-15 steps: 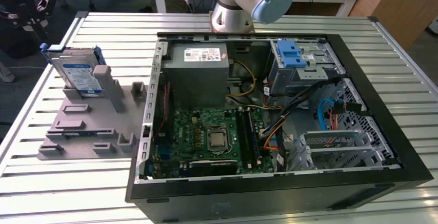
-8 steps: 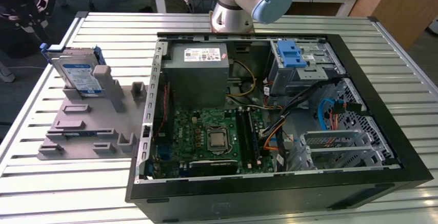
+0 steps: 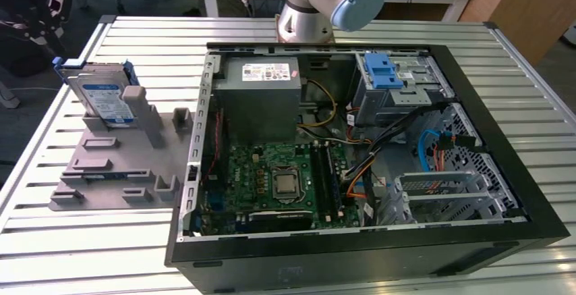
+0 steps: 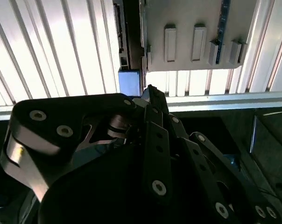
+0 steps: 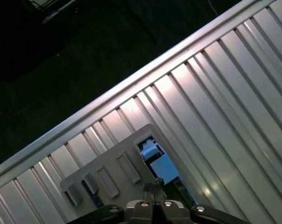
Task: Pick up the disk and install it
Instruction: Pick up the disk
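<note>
The disk [image 3: 96, 96] stands on edge in a slot at the far end of the grey fixture [image 3: 112, 167], at the exterior view's left beside the open computer case. It is silver with a white-and-blue label and blue side rails. My gripper [image 3: 38, 30] hangs dark above and beyond it, near the table's far left corner. In the second wrist view the black fingers meet at a point, so the gripper [image 4: 150, 91] is shut and holds nothing, with the disk's blue rail [image 4: 130, 82] just past the tips. In the first wrist view the gripper [image 5: 155, 187] is over the disk [image 5: 156, 160].
The open black computer case [image 3: 504, 140] lies on the slatted metal table [image 3: 108, 254]. Inside it are a grey metal box with a white sticker [image 3: 261, 96], a green motherboard [image 3: 279, 180], loose cables and a silver cage with a blue latch [image 3: 385, 73]. The arm's base [image 3: 306, 18] stands behind the case.
</note>
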Controlling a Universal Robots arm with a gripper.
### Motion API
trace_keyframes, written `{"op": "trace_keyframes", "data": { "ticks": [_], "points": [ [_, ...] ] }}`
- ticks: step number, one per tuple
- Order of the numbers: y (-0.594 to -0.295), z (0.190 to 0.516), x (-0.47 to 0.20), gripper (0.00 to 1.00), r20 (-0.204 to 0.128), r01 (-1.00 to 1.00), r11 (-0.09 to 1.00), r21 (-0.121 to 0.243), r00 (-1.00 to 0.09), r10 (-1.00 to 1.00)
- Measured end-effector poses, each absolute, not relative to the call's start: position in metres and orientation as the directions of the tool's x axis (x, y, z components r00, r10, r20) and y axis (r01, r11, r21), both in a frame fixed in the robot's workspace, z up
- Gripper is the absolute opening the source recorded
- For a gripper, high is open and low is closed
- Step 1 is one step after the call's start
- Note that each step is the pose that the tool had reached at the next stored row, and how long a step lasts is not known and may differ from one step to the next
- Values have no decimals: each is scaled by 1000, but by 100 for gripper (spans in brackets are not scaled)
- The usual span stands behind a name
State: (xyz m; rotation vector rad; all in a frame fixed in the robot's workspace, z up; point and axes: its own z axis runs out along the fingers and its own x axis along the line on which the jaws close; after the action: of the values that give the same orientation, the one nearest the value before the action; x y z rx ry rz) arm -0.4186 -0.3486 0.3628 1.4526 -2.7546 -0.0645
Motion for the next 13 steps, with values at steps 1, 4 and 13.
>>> {"op": "trace_keyframes", "data": {
  "ticks": [1,4,13],
  "points": [
    [-349,362,-419,11,4,-834,549,49,-550,-835],
    [-349,361,-419,11,4,-863,503,49,-504,-864],
    [-349,359,-419,11,4,-929,366,47,-367,-930]
  ]
}}
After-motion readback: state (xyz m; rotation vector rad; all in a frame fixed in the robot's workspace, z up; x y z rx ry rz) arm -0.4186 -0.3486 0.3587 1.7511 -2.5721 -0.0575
